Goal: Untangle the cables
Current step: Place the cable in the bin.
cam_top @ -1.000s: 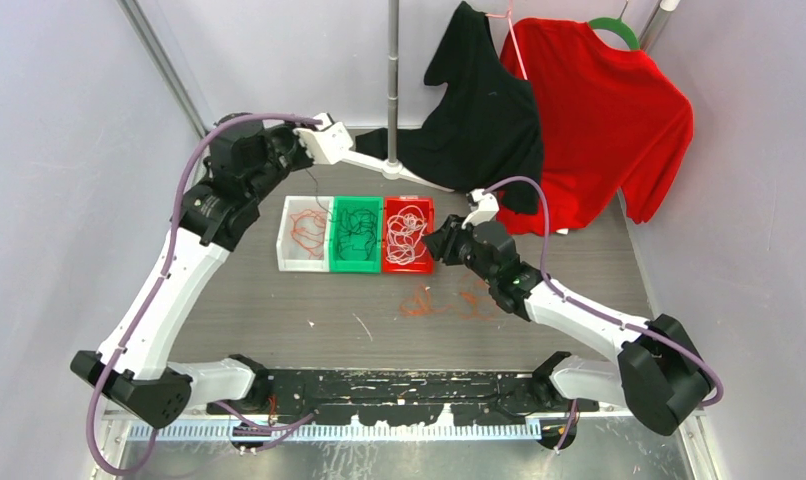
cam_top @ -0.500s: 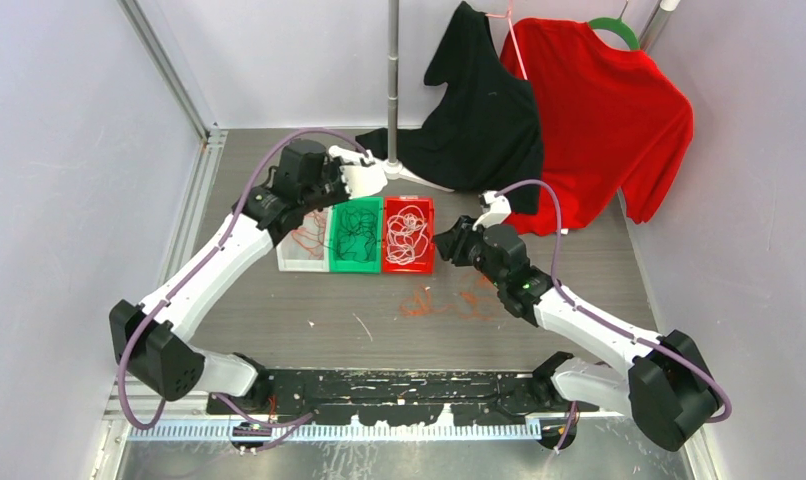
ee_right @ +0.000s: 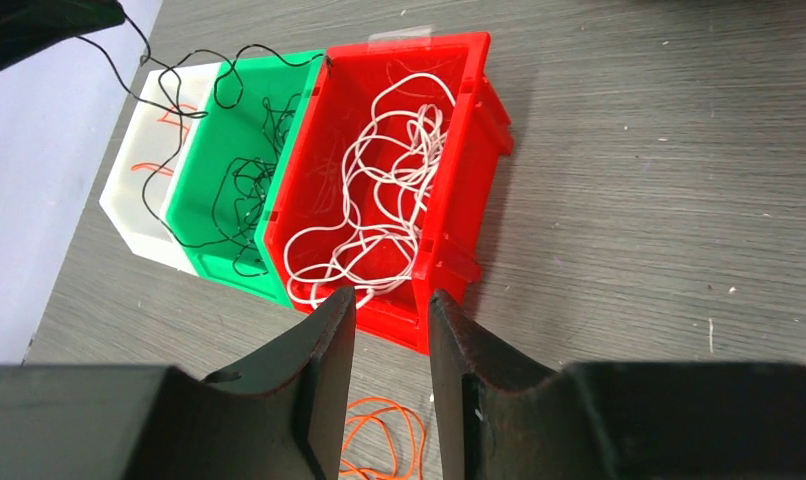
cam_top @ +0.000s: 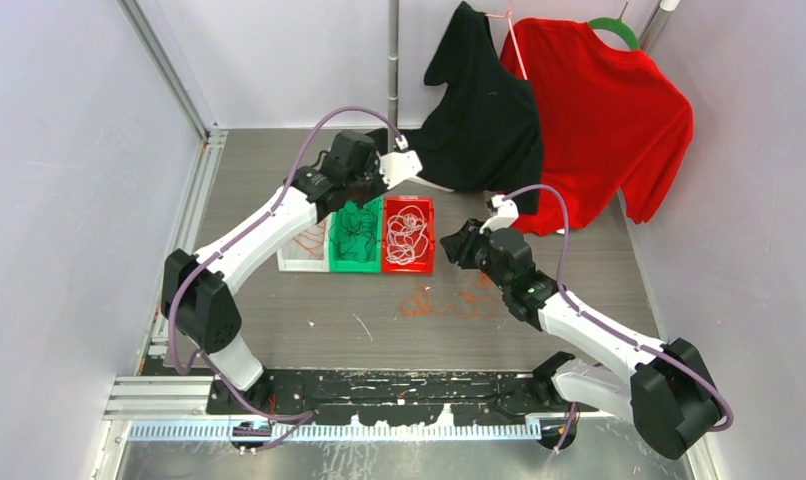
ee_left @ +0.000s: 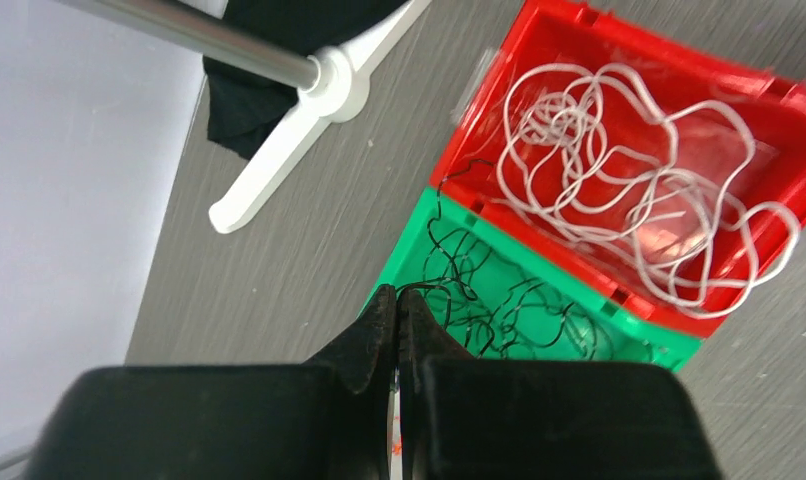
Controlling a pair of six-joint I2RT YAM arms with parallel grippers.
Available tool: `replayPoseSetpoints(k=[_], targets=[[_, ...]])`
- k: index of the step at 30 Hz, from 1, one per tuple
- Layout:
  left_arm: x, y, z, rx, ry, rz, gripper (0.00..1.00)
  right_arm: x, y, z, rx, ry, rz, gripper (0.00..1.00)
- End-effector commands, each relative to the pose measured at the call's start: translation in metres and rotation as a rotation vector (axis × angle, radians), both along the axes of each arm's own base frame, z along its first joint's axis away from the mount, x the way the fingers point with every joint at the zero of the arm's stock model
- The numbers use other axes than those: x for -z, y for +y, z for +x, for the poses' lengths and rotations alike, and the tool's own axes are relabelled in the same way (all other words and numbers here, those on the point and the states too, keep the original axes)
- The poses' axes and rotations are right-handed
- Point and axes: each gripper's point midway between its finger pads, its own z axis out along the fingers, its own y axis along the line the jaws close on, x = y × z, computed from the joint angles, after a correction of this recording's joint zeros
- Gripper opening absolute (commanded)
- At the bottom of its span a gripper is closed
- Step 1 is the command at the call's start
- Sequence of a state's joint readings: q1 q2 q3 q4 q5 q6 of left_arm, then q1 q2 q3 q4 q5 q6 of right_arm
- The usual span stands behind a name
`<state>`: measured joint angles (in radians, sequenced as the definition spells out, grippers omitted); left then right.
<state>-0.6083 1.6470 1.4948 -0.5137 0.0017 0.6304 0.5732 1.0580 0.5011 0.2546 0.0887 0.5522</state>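
Observation:
My left gripper hangs over the far edge of the green bin. In the left wrist view it is shut on a thin black cable that trails down into the tangle in that bin. White cable lies coiled in the red bin. Orange cable lies in the white bin and loose on the table. My right gripper is open and empty, just right of the red bin; the right wrist view shows loose orange cable below it.
A black shirt and a red shirt hang on a rack at the back; its pole and white foot stand just behind the bins. More orange cable lies under my right arm.
My left arm has swung from the back left to the right, over the far edge of the green bin, with the black cable in its jaws. My right arm has shifted slightly.

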Motion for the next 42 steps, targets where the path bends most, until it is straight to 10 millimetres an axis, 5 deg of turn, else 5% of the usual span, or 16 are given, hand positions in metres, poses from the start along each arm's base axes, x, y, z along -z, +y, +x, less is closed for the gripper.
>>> replayPoseSetpoints(k=[1,15,22,31,42], targets=[[-0.036,-0.028,-0.001,-0.014,-0.003,-0.152,0.0,-0.013,-0.007,0.005,0.025,-0.049,0.017,0.38],[0.054,0.026,0.015,-0.119,0.09,-0.037,0.0,0.003,-0.017,0.0,0.048,-0.02,0.013,0.37],[0.096,0.015,0.009,-0.129,0.192,-0.08,0.0,0.004,-0.018,-0.001,0.053,-0.013,0.017,0.37],[0.1,-0.033,0.004,-0.08,0.24,-0.121,0.0,0.006,-0.023,-0.003,0.069,-0.011,0.007,0.36],[0.136,-0.002,0.023,-0.163,0.212,-0.04,0.0,0.013,-0.021,-0.006,0.054,0.004,0.013,0.36]])
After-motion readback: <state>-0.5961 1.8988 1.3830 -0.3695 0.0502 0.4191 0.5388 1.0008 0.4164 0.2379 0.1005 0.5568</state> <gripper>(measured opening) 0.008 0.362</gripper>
